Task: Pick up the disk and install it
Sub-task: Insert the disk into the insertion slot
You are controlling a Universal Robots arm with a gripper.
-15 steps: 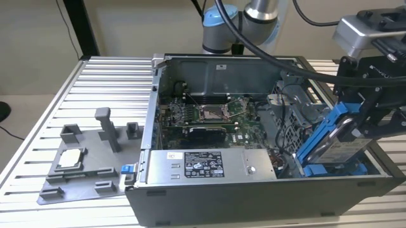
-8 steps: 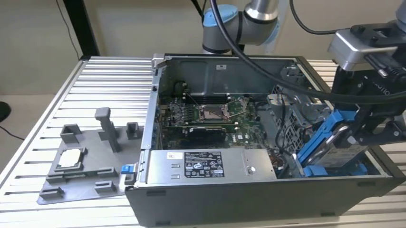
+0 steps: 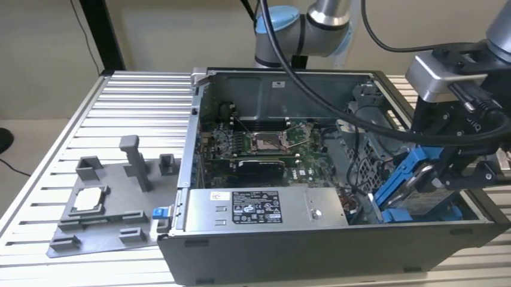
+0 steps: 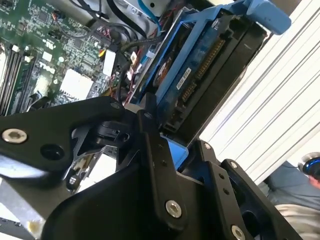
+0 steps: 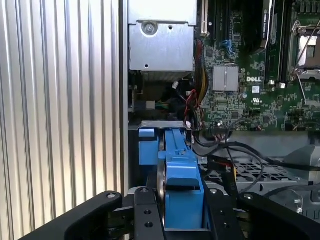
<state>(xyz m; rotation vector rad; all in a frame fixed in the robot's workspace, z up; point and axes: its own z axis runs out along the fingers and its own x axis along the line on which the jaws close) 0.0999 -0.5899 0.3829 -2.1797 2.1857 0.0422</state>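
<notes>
The disk (image 3: 401, 181), a metal drive in a blue plastic carrier, stands on edge and tilted over the drive bay at the exterior view's right end of the open computer case (image 3: 319, 245). My gripper (image 3: 449, 174) is shut on it, one black finger on each flat side. In the first wrist view the blue carrier (image 5: 181, 185) sits between the two fingers (image 5: 145, 212), with its lower end down in the bay. The second wrist view shows the disk (image 4: 197, 75) from its connector edge, slanting away from my gripper (image 4: 175, 150).
Inside the case lie the motherboard (image 3: 255, 143) with its processor socket (image 3: 268, 140) and a silver power supply (image 3: 264, 206). Loose cables (image 5: 220, 145) run beside the bay. A grey fixture (image 3: 108, 215) holding a small square chip (image 3: 90, 199) sits on the slatted table (image 3: 48, 179) at the exterior view's left.
</notes>
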